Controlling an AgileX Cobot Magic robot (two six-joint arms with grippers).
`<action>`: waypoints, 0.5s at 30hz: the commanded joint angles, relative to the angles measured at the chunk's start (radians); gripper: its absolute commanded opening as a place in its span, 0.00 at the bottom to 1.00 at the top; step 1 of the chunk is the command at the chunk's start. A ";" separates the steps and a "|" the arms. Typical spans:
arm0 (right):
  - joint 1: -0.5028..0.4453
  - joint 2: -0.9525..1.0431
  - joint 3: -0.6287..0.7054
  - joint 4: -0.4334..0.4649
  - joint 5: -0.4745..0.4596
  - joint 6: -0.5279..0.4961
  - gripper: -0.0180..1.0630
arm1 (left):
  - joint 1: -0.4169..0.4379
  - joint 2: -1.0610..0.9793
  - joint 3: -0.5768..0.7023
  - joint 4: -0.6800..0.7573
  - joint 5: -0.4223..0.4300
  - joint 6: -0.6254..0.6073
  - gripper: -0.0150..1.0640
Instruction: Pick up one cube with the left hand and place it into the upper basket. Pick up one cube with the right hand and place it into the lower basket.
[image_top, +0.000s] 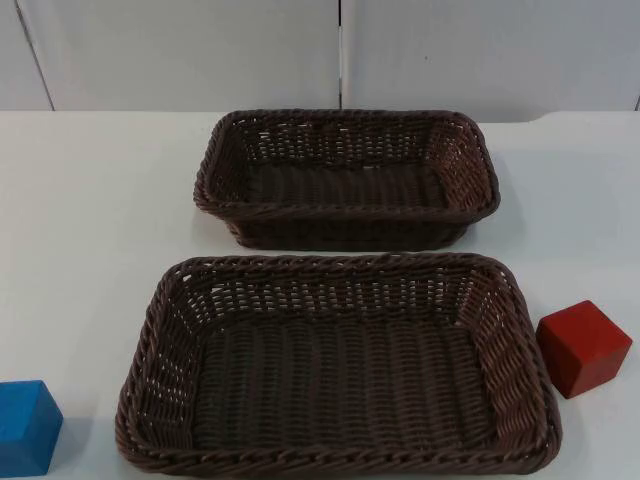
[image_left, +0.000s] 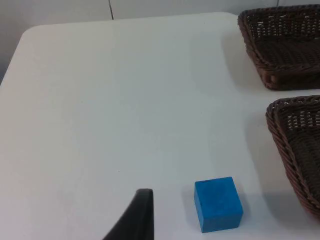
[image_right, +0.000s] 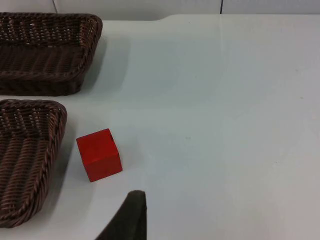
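1. The left end effector hangs above the white tabletop; one black fingertip shows in the left wrist view, and whether the end effector is spread or pressed together cannot be told.
2. The blue cube lies just beside that fingertip on the tabletop, apart from it and untouched.
3. In the top view the blue cube sits on the tabletop, near the lower basket but clear of its rim.
4. The right end effector also hangs above the tabletop; one dark fingertip shows in the right wrist view, and its state cannot be told either.
5. The red cube lies near that fingertip, just ahead of it, with bare tabletop between them.
6. In the top view the red cube stands just beside the lower basket's side wall, turned slightly so one corner points toward the basket.
7. Both cubes are plain, solid-coloured blocks with sharp edges and matte faces.
8. The upper basket and the lower basket are dark brown rectangular wicker trays with braided rims and sloping open-weave walls; they lie one behind the other, apart, with a strip of tabletop between them.
9. A grey partition wall stands behind the tabletop.
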 joint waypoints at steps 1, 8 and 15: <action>-0.006 -0.003 0.003 -0.001 -0.005 -0.005 0.99 | 0.002 0.018 -0.010 -0.027 -0.002 -0.007 0.99; -0.006 -0.003 0.003 -0.001 -0.005 -0.007 0.99 | 0.002 0.103 -0.050 -0.033 -0.011 -0.007 0.99; -0.006 -0.003 0.003 -0.001 -0.005 -0.007 0.99 | 0.002 0.211 -0.054 -0.034 -0.013 -0.007 0.99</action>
